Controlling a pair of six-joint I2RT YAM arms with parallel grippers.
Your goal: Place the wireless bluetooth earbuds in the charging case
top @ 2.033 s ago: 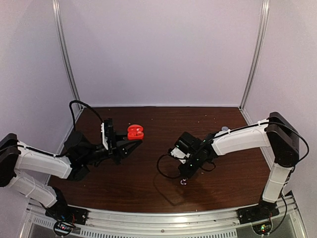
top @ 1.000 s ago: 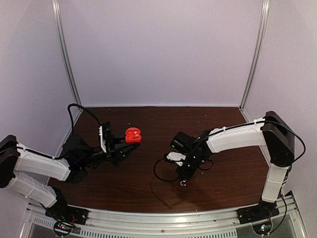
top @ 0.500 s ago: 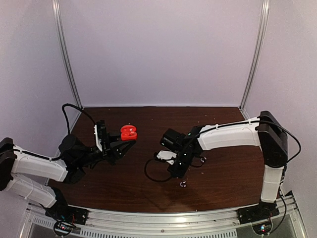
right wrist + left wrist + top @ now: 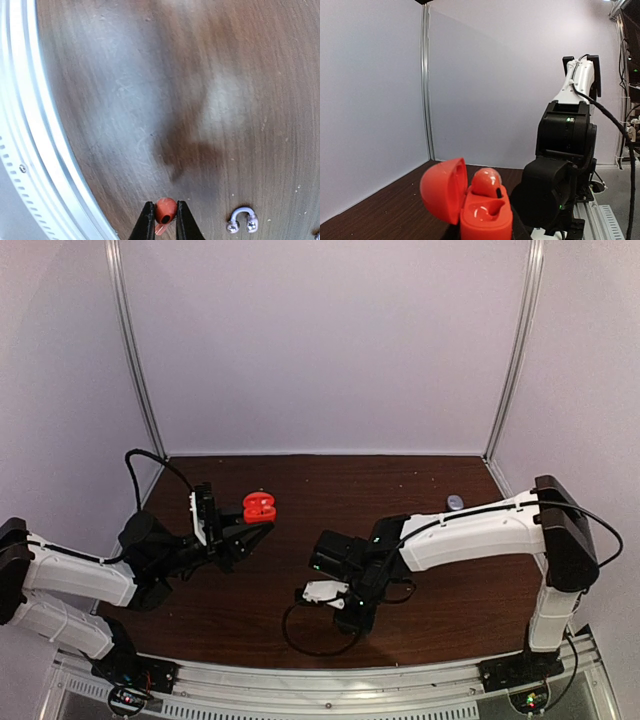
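Now right pincer (image 4: 164, 216) clamps a red earbud (image 4: 165, 209) between its tips, left pincer (image 4: 258, 524) the case (image 4: 259, 506).

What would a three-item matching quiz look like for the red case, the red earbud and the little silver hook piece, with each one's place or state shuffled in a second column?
Column one:
1. red case
2. red earbud
3. silver hook piece

Column two:
A. lying loose on the table
B. gripped by the left tool, lid open
C. pinched in the right tool

Pairs: 1-B, 2-C, 3-A
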